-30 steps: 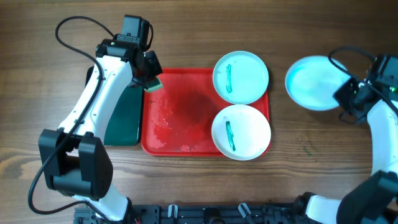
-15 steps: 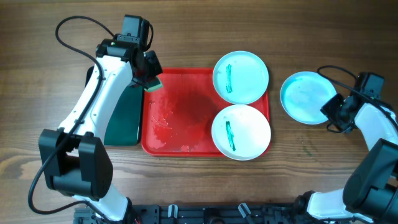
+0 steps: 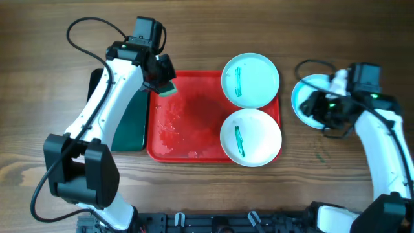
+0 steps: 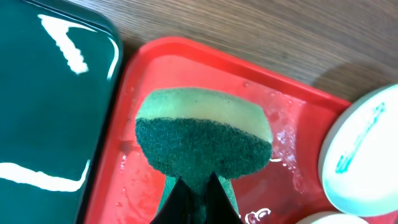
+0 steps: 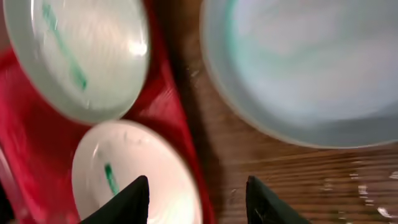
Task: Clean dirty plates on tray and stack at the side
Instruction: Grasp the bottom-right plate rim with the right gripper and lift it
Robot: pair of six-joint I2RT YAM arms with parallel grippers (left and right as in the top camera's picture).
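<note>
Two white plates with teal smears sit on the right side of the red tray (image 3: 187, 129): one at the back (image 3: 250, 80), one at the front (image 3: 250, 137). A pale blue plate (image 3: 301, 89) lies on the table right of the tray, partly under my right arm. My left gripper (image 3: 163, 79) is shut on a green-and-yellow sponge (image 4: 202, 134) above the tray's back left corner (image 4: 149, 62). My right gripper (image 5: 199, 193) is open and empty over the blue plate (image 5: 305, 62).
A dark green tray (image 3: 129, 120) lies left of the red tray, under my left arm; it also shows in the left wrist view (image 4: 50, 112). The red tray's left half is wet with foam streaks. Bare wooden table surrounds the trays.
My right gripper has moved left from the blue plate's right edge to its left side; the blue plate now rests on the table. My left gripper shifted slightly right with the sponge.
</note>
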